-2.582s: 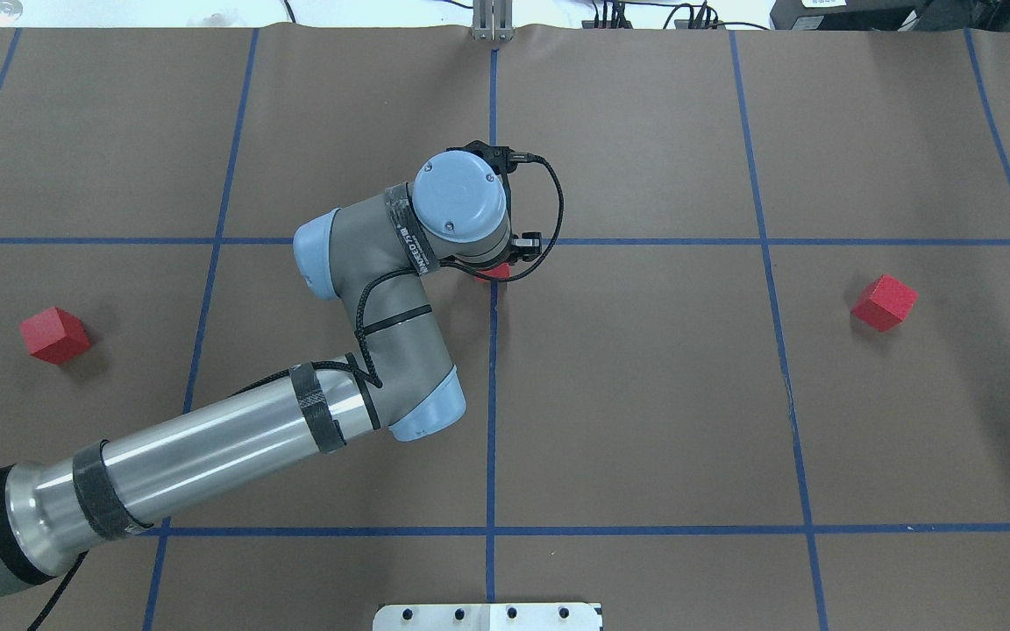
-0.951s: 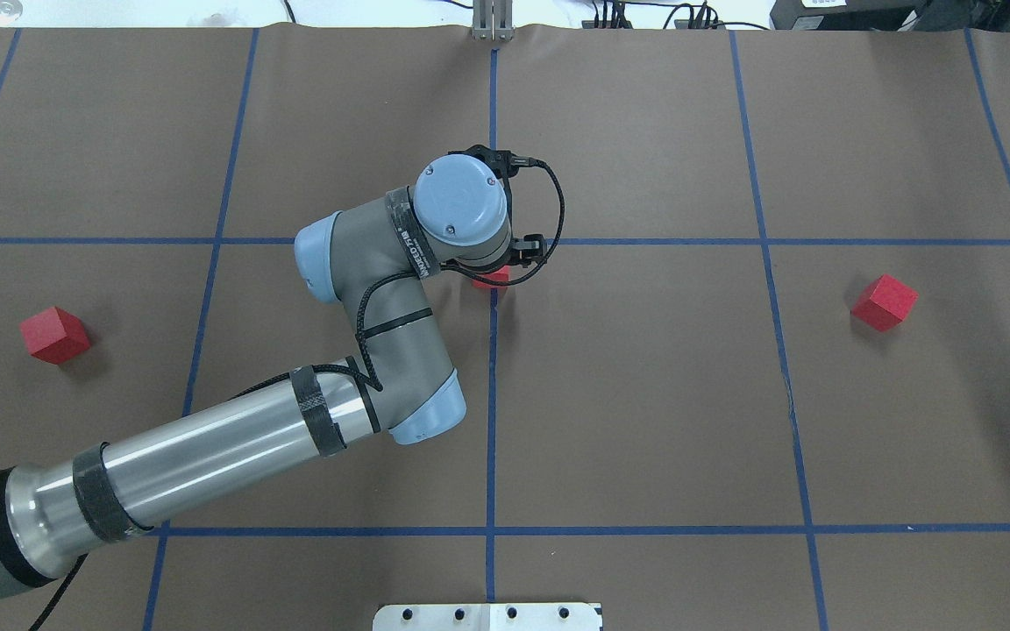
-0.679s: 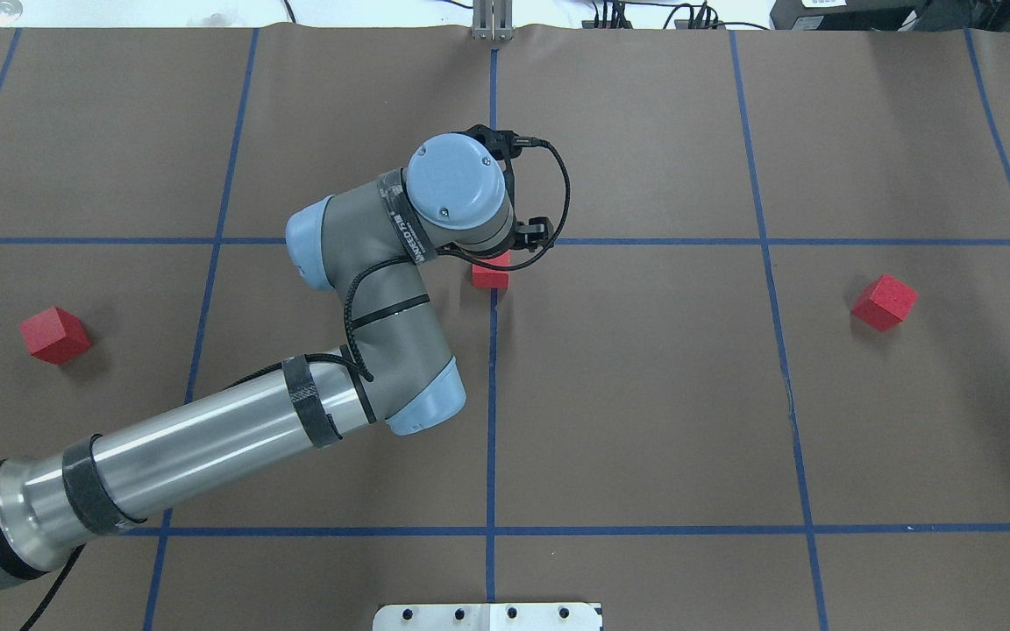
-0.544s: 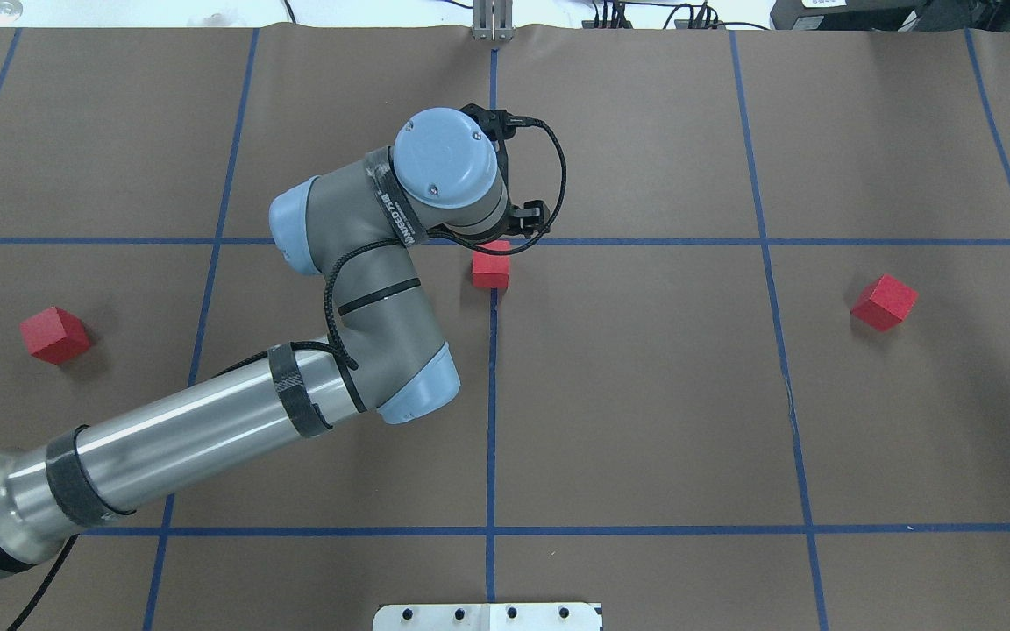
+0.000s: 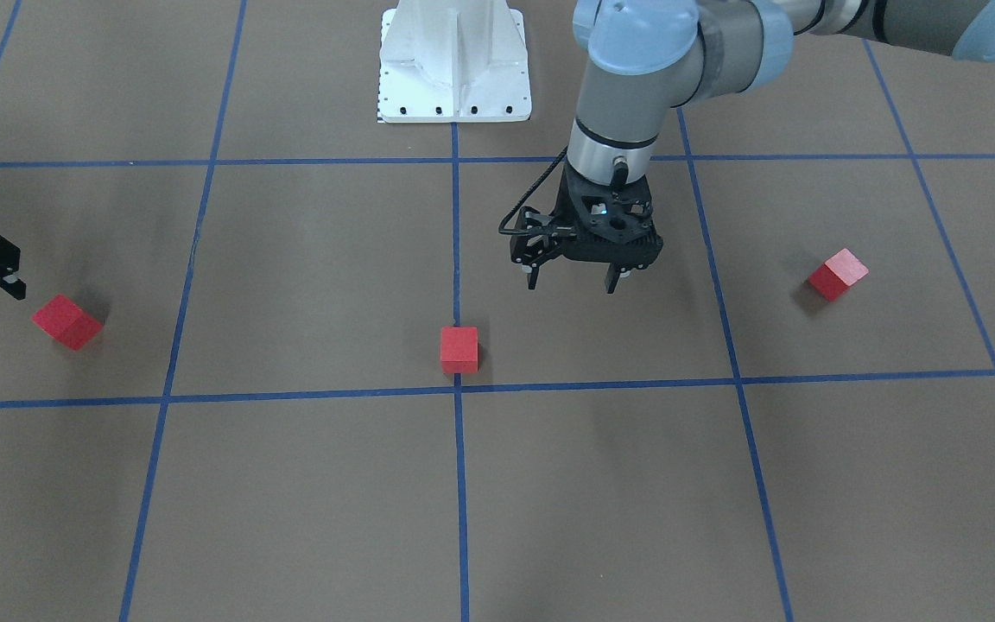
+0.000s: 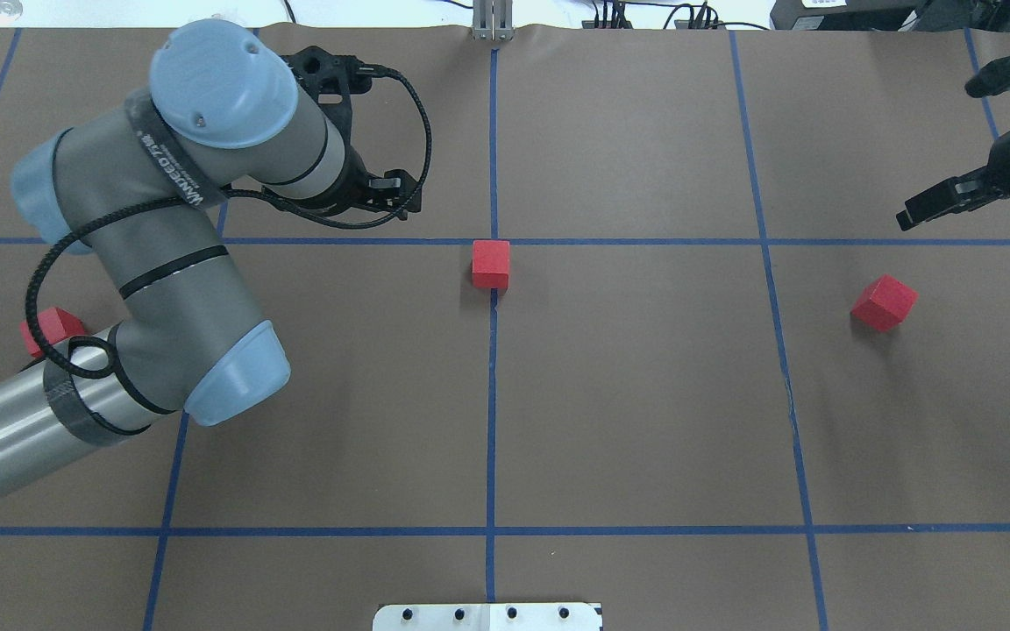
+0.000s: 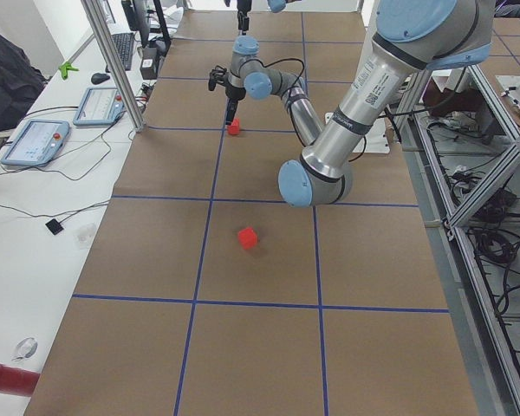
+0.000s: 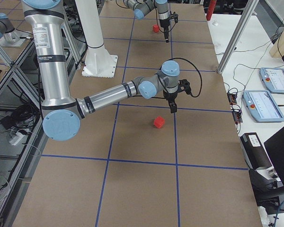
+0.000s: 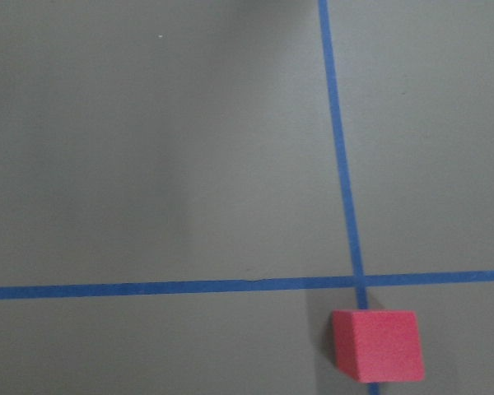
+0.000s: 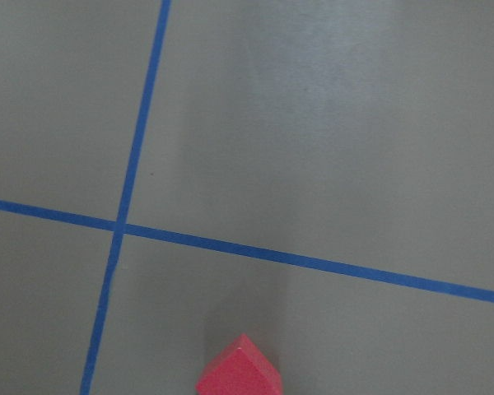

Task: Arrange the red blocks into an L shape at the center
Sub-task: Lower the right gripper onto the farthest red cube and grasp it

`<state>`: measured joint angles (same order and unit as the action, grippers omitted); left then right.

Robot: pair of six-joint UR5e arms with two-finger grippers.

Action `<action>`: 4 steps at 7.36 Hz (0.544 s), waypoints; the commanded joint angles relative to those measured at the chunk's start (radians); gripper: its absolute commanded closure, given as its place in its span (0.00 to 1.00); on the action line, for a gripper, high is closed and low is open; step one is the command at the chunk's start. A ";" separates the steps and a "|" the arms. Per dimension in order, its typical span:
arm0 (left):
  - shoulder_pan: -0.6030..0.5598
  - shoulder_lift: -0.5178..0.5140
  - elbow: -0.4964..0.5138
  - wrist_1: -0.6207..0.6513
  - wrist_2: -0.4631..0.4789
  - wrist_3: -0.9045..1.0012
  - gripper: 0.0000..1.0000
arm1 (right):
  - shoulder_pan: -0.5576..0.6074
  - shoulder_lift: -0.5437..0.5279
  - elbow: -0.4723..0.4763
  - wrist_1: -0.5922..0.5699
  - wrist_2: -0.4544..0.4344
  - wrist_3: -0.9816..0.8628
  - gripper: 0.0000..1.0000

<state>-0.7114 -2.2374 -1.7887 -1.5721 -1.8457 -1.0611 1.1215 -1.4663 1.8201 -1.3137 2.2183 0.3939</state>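
We see one red block (image 6: 490,263) on the tabletop (image 6: 645,412), just on the robot's side of the center (image 6: 493,241), astride the blue line and square to the grid. The left gripper (image 5: 572,282) hangs above the tabletop to the robot's left of it, fingers spread, holding nothing. The left block (image 6: 45,324) lies well apart, partly behind the left arm. The right block (image 6: 884,302) sits turned near the right gripper (image 6: 930,208); its fingers stand spread.
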 commanded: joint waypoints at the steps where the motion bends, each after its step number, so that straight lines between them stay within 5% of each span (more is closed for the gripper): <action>1: -0.010 0.035 -0.029 0.004 -0.001 0.015 0.00 | -0.063 -0.008 -0.065 0.152 -0.032 -0.089 0.01; 4: -0.008 0.036 -0.018 0.004 0.002 0.015 0.00 | -0.090 -0.012 -0.134 0.197 -0.023 -0.197 0.01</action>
<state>-0.7206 -2.2020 -1.8103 -1.5678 -1.8446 -1.0463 1.0465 -1.4778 1.7050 -1.1263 2.1937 0.2288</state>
